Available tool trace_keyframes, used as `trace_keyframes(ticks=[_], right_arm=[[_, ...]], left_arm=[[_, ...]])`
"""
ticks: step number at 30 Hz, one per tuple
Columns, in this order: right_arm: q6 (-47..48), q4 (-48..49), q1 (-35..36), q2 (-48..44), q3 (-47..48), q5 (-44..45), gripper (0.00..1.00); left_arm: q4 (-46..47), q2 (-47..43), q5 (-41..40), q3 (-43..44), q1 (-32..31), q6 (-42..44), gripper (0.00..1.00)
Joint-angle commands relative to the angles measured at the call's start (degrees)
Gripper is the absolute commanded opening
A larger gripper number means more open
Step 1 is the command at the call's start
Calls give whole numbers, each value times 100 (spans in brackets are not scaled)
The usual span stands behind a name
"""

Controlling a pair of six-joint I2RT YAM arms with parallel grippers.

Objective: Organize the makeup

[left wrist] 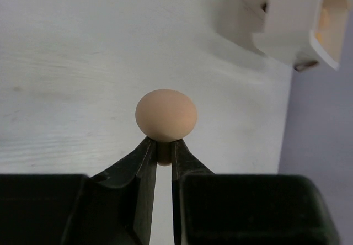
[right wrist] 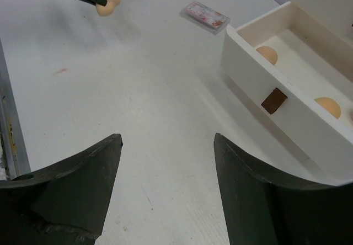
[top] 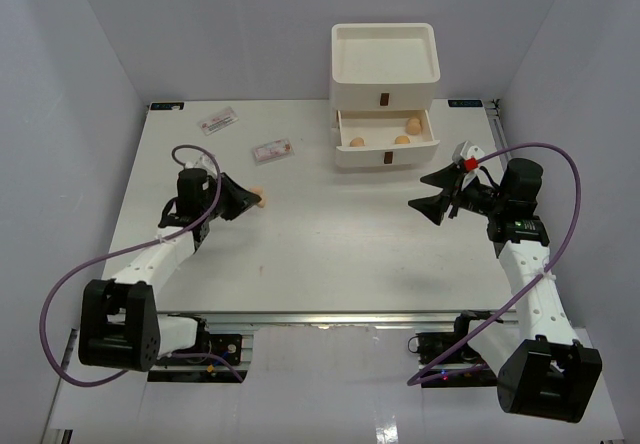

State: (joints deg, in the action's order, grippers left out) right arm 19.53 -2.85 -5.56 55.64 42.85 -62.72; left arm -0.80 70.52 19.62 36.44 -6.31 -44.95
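My left gripper (top: 250, 202) is shut on the narrow end of a peach egg-shaped sponge (top: 259, 201), left of the table's middle. The left wrist view shows the sponge (left wrist: 166, 115) bulging beyond the tips of that gripper (left wrist: 161, 143). My right gripper (top: 428, 194) stands open on the right, nothing between its fingers (right wrist: 94, 168). Three more sponges (top: 402, 140) lie in the open drawer (top: 360, 156). Two flat pink-red packets (top: 218, 120) (top: 272, 150) lie on the table at the back left; the nearer packet (right wrist: 206, 15) also shows in the right wrist view.
The white drawer box (top: 385, 64) stands at the back, right of centre, with an open tray on top. Its pulled-out drawer (right wrist: 298, 118) has a brown handle (right wrist: 274, 100). Purple cables loop beside both arms.
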Motion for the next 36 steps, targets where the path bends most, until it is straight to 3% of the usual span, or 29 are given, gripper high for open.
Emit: trace_keyframes(ticks=[1,2,6,12,15,20,24,28,36], right_arm=[[-2,83,-51,-88,171,-21,74],[-2,83,-59,-80,171,-21,74],[-2,83,-109,-88,171,-10,74],[-19,108,-204,-106,145,-60,74],[-28,136,-226,-97,127,-91,74],[-28,128,-260,-71,118,-75,74],[-19,127,-279,-70,118,-83,74],[-19,132,-311,-53,101,-105,74],[134,95,-407,-9,65,-377,75]], left_arm=[[1290,682,1834,1052,-569,363,0],[1301,878,1844,1075,-582,397,0],[1291,1993,1749,2818,-1420,519,0],[1122,3371,1341,4650,-1932,536,3],[1091,3983,1012,5446,-2145,444,8],[827,4771,607,6303,-2234,347,26],[615,5069,384,6676,-2243,355,43],[475,5251,269,6950,-2271,408,69],[537,5044,245,6867,-2304,355,76]])
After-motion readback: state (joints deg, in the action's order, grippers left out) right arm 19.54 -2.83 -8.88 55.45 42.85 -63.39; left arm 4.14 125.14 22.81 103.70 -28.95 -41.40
